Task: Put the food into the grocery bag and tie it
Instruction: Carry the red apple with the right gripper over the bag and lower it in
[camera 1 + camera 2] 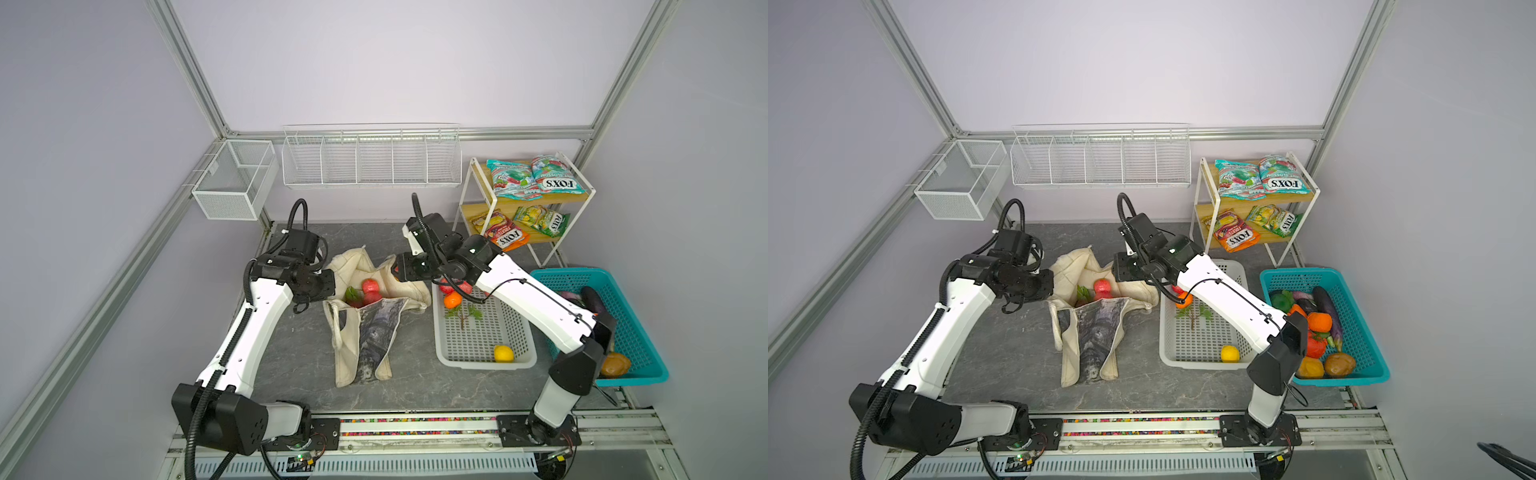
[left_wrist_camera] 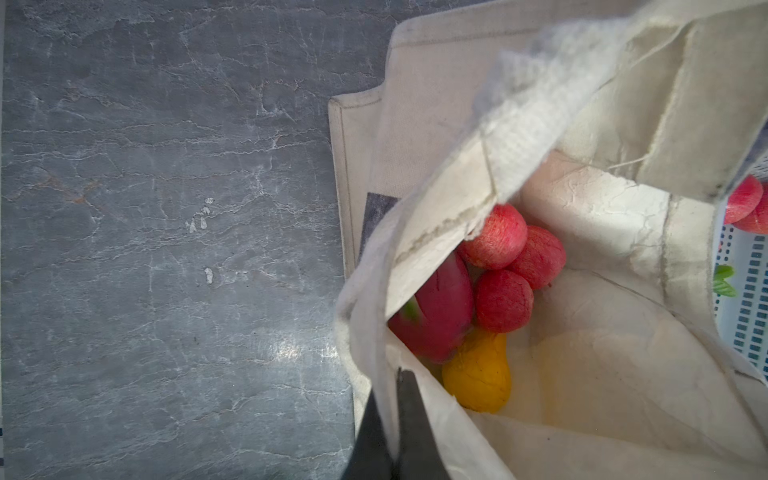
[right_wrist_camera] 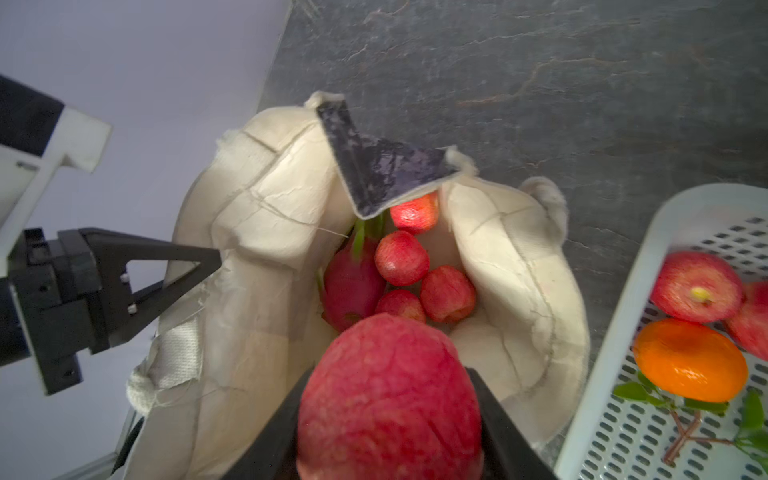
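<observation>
Right gripper (image 3: pixel 388 376) clamps red apple (image 3: pixel 388 399), lower centre; grocery bag (image 3: pixel 257 216) mouth just beyond, probably below. Left gripper (image 2: pixel 392 419) pinches rim.

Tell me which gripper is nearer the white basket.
Right. The right gripper, holding an apple over the bag, is beside the white basket; the left gripper pinches the bag's opposite rim.

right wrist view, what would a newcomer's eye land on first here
The big red apple gripped in the right pincer, close to the lens, at the open grocery bag's mouth. Next, the left pincer pinching the bag's rim, with a pink dragon fruit and apples inside. An orange glows in the white basket beside the bag.
</observation>
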